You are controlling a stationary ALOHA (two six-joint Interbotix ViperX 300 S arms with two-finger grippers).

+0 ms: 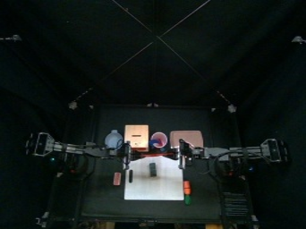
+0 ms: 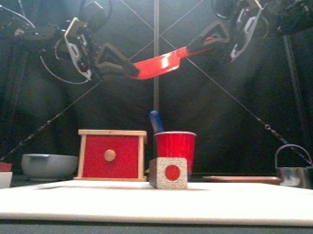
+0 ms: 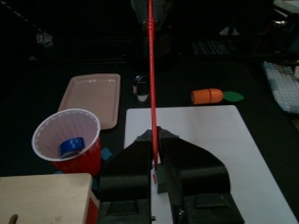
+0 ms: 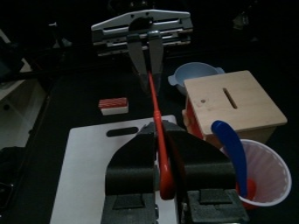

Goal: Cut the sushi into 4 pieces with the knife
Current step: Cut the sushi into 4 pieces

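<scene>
Cutting had not begun: left fingers (image 3: pixel 131 178) and right fingers (image 4: pixel 135 168) both gripped the red knife (image 2: pixel 159 64) aloft, while the sushi roll (image 2: pixel 171 172) stood apparently whole on the white cutting board (image 4: pixel 100 144).

Black table (image 1: pixel 98 199), white board (image 1: pixel 149 188), box (image 1: pixel 136 136), cup (image 1: pixel 158 140), tray (image 1: pixel 187 139)

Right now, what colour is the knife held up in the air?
Red. The toy knife shows best in the front view.

No lettering, label or number is legible anywhere, so far as these dim views allow.
</scene>
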